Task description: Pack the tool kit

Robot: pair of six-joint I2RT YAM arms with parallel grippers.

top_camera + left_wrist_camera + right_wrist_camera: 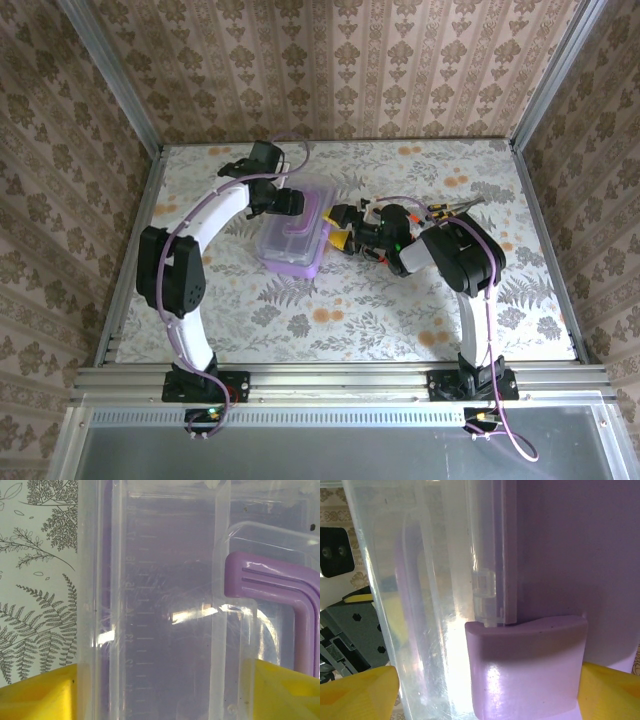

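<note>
Pincer on left [285, 203] sat at far left corner of tool case [295, 238], yellow fingers [35, 695] apart astride clear lid edge, likely steadying it. True clamp or mere straddle: cannot tell. Case lay mid-counter [400, 310], lid seemingly down, purple handle [280, 590] seen through clear plastic. Right pincer [345, 232] met case's right side, jaws wide, gripping nothing, flanking purple latch [527, 665], probably lining up to press it shut. Obstacle: both arms crowded round one small case, little room to shift.

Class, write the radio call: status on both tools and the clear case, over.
Left tool wide, astride clear case wall beside purple handle. Right tool wide, astride purple latch. Grip unconfirmed on either. No obstruction seen.
</note>
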